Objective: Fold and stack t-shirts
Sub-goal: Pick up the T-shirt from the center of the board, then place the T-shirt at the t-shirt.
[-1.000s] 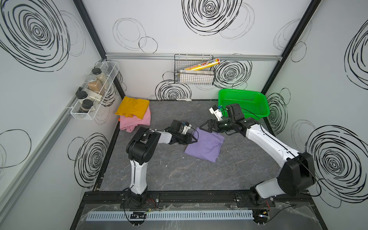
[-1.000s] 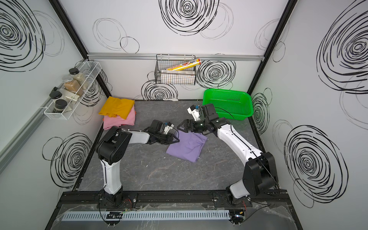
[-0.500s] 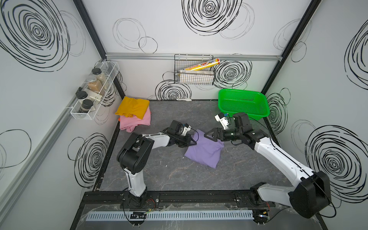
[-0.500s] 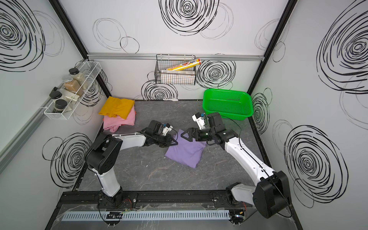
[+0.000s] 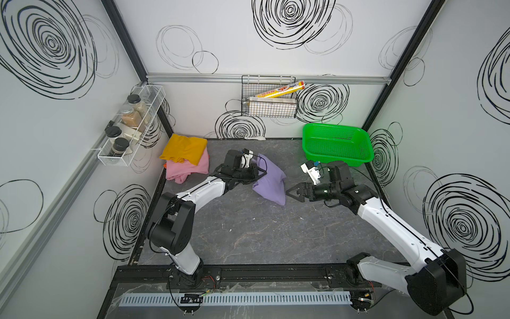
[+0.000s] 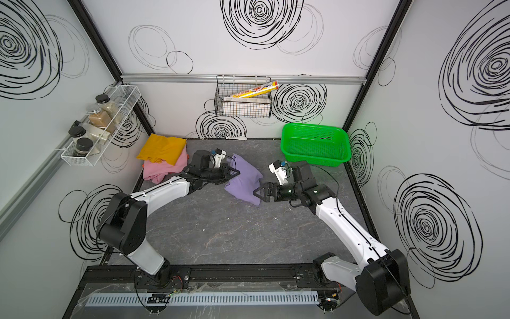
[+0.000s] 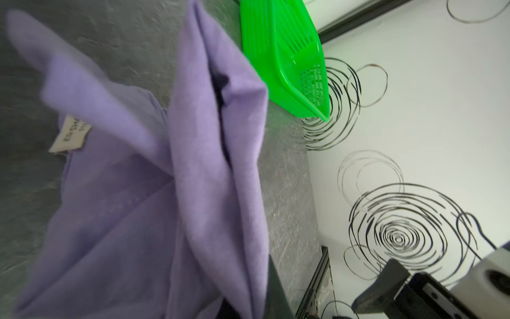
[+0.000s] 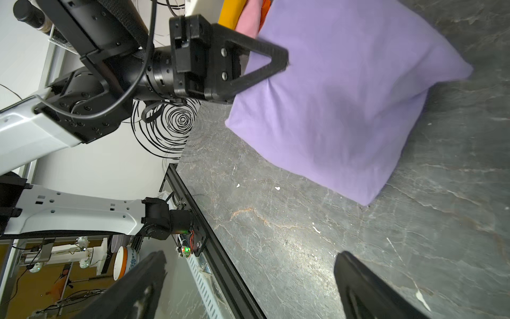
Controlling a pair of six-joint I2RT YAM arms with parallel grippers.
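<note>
Dragging the folded lavender t-shirt [image 5: 271, 183] stackward, the left gripper [image 5: 259, 173] stays pinched on its edge while the right gripper [image 5: 292, 192], spread and empty, has backed off beside it; the yellow t-shirt [image 5: 183, 149] on the pink t-shirt [image 5: 193, 167] waits behind the left gripper, so stacking looks next.

Bright, even light — left wrist view blurred.

Pink t-shirt [image 5: 196, 166] partly under yellow t-shirt [image 5: 183, 149]
</note>
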